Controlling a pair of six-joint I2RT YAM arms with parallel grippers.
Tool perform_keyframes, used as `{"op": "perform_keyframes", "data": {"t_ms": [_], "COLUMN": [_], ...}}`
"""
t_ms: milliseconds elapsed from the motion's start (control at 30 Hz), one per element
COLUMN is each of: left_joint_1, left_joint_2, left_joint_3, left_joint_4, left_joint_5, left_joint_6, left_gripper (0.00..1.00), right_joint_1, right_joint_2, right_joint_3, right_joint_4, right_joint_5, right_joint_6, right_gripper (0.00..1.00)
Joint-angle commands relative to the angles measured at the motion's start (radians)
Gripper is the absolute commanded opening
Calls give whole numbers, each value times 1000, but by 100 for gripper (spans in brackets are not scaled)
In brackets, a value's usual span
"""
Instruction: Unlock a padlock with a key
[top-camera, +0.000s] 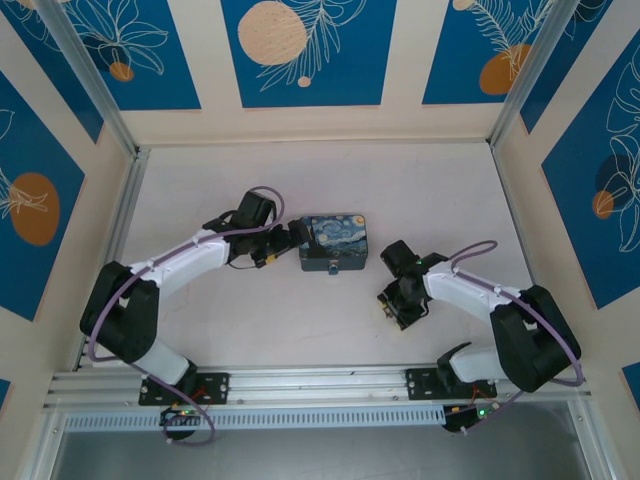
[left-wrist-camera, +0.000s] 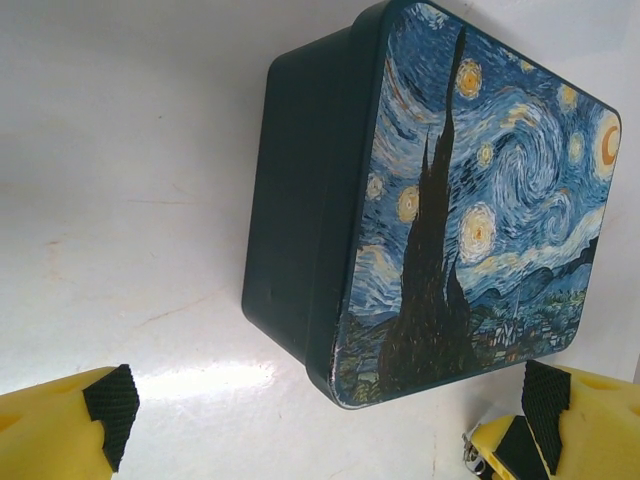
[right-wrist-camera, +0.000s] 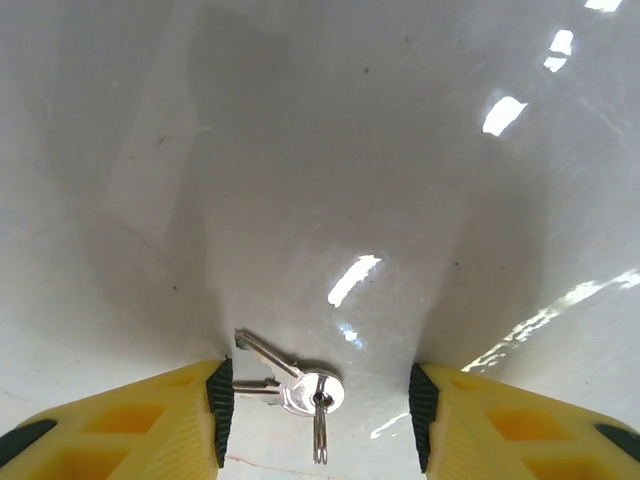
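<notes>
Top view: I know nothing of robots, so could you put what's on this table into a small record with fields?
tin: painted blue, mid-table
left gripper: open, at the tin's left end
right gripper: half open, low over the table, straddling the key
key: silvery, lying flat on the table, nearer one finger

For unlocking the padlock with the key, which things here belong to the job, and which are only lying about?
Belong to the job:
keys on a ring, on the table between the half-open right gripper's jaws
padlock, probably: the small dark thing at the Starry Night tin's near edge

Nothing is only lying about; this belongs too:
the Starry Night tin itself, and the open left gripper faces it
</notes>
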Motion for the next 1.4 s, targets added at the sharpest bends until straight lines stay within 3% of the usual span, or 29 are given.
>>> {"op": "perform_keyframes", "data": {"t_ms": [0, 433, 767, 1067, 1367], "left_joint_1": [-12, -12, -12, -12, -13], "left_joint_2": [11, -26, -46, -65, -79], "left_joint_3": [30, 20, -1, 0, -1], "left_joint_4": [20, 35, 29, 5, -16], "left_joint_5": [35, 43, 48, 39, 33], "left_joint_6": [16, 16, 18, 25, 26], "left_gripper": [100, 100, 100, 100, 100], "right_joint_1": [-15, -7, 7, 7, 8], "right_joint_2": [42, 171, 202, 202, 102], "right_joint_3": [25, 95, 99, 120, 85], "right_joint_4": [-27, -73, -58, -35, 57], "right_joint_5": [-3, -37, -19, 17, 25], "right_joint_6": [12, -11, -52, -253, -415], "right_gripper": [51, 42, 25, 1, 0]}}
